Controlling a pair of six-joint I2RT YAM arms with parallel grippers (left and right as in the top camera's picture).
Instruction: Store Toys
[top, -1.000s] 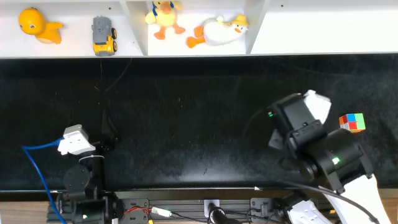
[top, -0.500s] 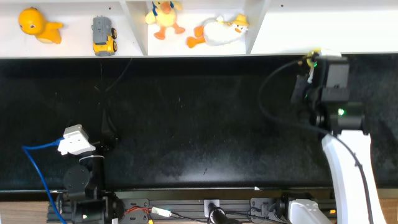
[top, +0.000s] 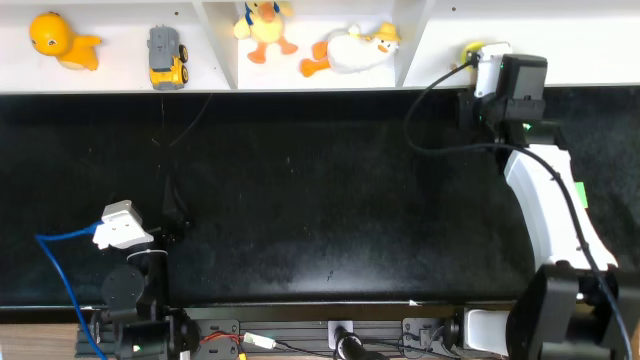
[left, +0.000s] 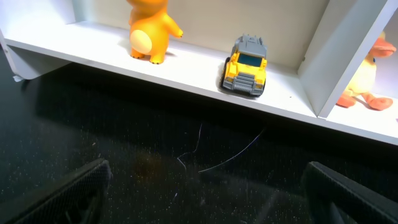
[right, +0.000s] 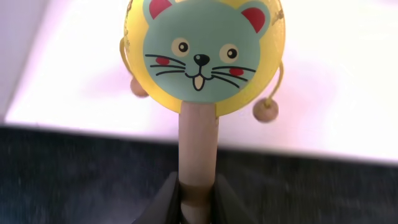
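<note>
Clamped by its handle in right gripper (right: 198, 191): yellow wooden cat-faced rattle drum (right: 203, 56), head-first toward white shelf (top: 590, 45); face plain from wrist view.

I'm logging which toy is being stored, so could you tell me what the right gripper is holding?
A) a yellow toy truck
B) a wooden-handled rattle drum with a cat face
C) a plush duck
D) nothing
B: the right gripper is shut on the wooden handle of the cat-face rattle drum, with the white shelf behind it.
</note>
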